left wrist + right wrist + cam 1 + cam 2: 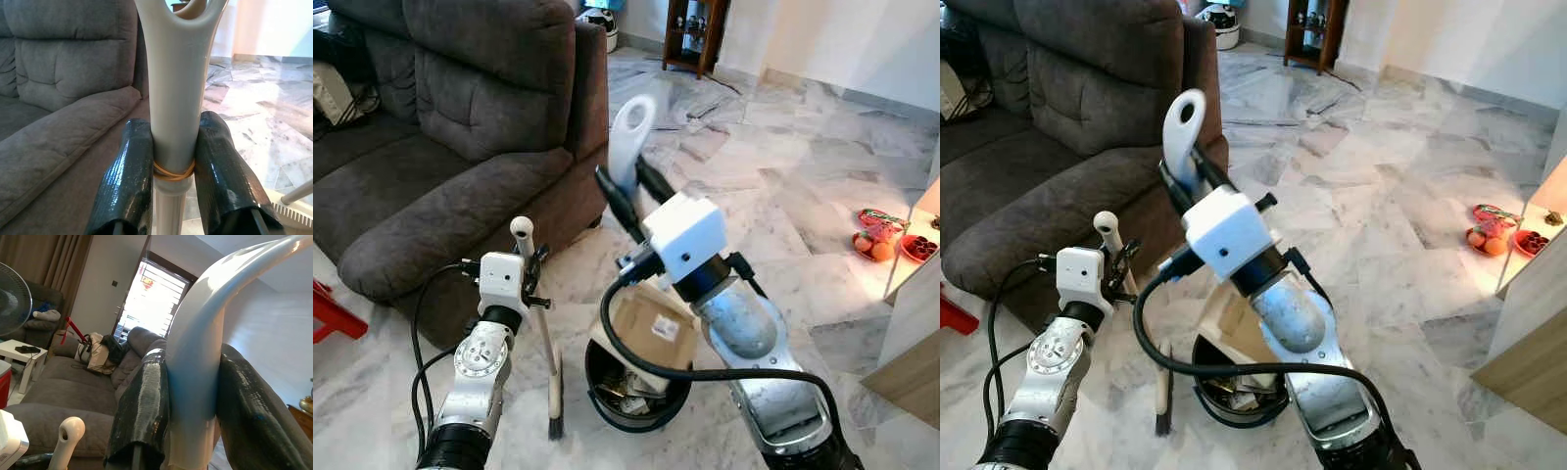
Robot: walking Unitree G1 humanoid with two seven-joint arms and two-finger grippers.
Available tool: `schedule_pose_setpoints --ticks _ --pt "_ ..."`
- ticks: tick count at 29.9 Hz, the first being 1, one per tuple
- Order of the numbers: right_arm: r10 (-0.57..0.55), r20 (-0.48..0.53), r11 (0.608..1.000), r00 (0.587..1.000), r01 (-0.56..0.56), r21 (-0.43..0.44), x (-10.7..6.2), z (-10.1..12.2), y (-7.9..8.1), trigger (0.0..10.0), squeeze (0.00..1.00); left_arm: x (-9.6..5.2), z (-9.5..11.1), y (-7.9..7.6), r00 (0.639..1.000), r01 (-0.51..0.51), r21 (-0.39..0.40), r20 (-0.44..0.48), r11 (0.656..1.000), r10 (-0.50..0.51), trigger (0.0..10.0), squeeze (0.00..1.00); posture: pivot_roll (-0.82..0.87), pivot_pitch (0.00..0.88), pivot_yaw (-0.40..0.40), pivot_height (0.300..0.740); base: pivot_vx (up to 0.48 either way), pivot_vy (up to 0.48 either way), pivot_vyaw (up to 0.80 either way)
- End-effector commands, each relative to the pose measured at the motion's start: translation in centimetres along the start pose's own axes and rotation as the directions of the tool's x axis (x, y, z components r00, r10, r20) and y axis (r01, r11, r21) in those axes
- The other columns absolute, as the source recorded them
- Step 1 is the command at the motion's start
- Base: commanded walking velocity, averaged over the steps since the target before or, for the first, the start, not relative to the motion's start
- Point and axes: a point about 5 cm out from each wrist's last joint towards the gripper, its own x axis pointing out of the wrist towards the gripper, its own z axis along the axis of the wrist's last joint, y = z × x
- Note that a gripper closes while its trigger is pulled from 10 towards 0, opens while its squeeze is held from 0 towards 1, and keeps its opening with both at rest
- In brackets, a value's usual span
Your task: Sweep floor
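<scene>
My left gripper [534, 276] is shut on the pale handle [176, 88] of a short broom [554, 392], which stands upright with its dark bristles on the marble floor beside the sofa. My right gripper [628, 194] is raised and shut on the white looped handle [631, 127] of a dustpan [651, 323]. The tan pan, with a white-labelled piece of brown cardboard in it, tilts down over a black bin [651, 423] that holds scraps of litter. In the right wrist view the fingers [142, 401] clamp the white loop [205, 323].
A dark grey sofa [460, 147] stands close on the left. Red dishes with fruit [881, 237] lie on the floor at right beside a pale cabinet [915, 294]. A wooden shelf [695, 34] stands far back. Open marble floor [783, 157] stretches ahead.
</scene>
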Motion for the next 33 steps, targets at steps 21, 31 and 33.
schedule_pose_setpoints --ticks 21,31,33 --pt "-0.001 0.019 1.0 1.0 0.001 0.012 0.2 0.7 -0.2 10.0 0.0 0.4 0.8 0.2 0.999 0.004 0.011 0.045 1.0 -0.004 10.0 0.0 0.0 0.075 0.014 0.74 0.0 0.0 0.0" --pt "-0.079 -0.004 0.997 0.997 0.079 0.015 0.3 0.2 -1.0 10.0 0.0 0.4 0.9 0.2 0.999 0.003 0.012 0.046 1.0 -0.003 10.0 0.0 0.0 0.07 0.013 0.74 0.0 0.0 0.0" --pt "-0.122 0.071 0.993 0.99 0.122 0.003 0.4 1.2 -1.7 10.0 0.0 0.4 0.9 0.2 0.999 0.002 0.013 0.047 1.0 -0.003 10.0 0.0 0.0 0.07 0.013 0.74 0.0 0.0 0.0"
